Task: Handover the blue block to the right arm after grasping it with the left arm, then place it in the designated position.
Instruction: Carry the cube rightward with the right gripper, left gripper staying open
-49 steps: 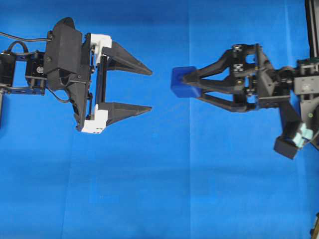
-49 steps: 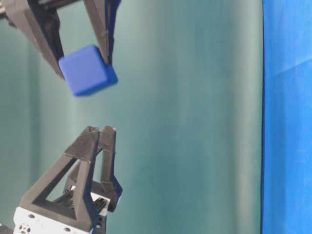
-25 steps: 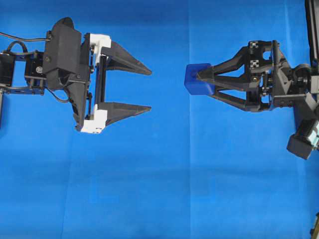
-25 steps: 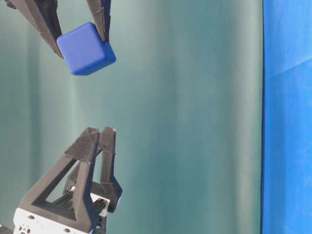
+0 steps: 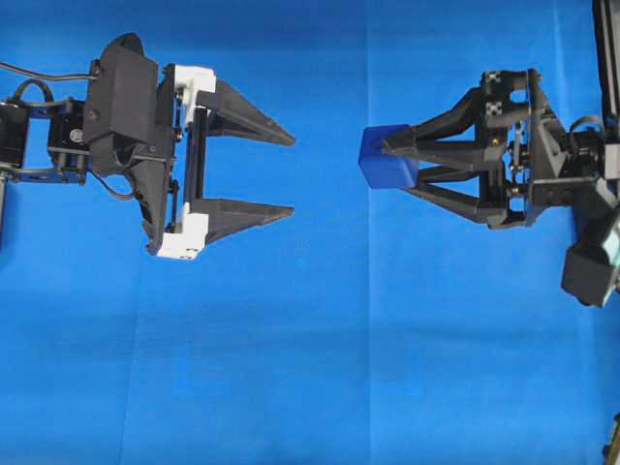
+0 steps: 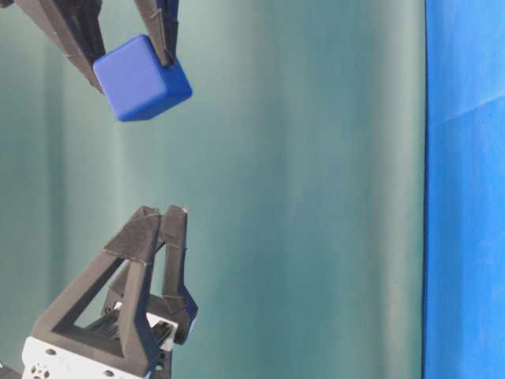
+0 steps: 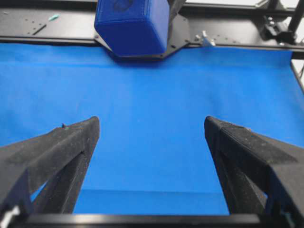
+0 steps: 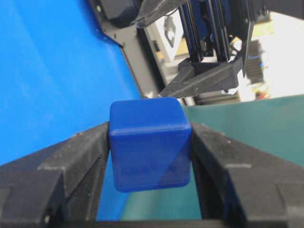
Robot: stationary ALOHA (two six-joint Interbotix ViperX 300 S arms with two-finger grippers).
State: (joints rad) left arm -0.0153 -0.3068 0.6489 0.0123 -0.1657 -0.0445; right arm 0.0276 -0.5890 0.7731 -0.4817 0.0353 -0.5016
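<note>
Two black arms face each other above a bench draped in blue cloth (image 5: 291, 368), the left arm (image 5: 116, 107) on the left of the overhead view and the right arm (image 5: 542, 160) on the right. The left tool (image 5: 291, 174) stands wide open and empty, well apart from the other. The right tool (image 5: 387, 167) is clamped on the blue block (image 5: 386, 162), which sits between its fingertips, lifted off the cloth.

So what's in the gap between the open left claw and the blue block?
Nothing. In the overhead view only bare blue cloth lies between the left gripper and the blue block, which the right gripper holds.
</note>
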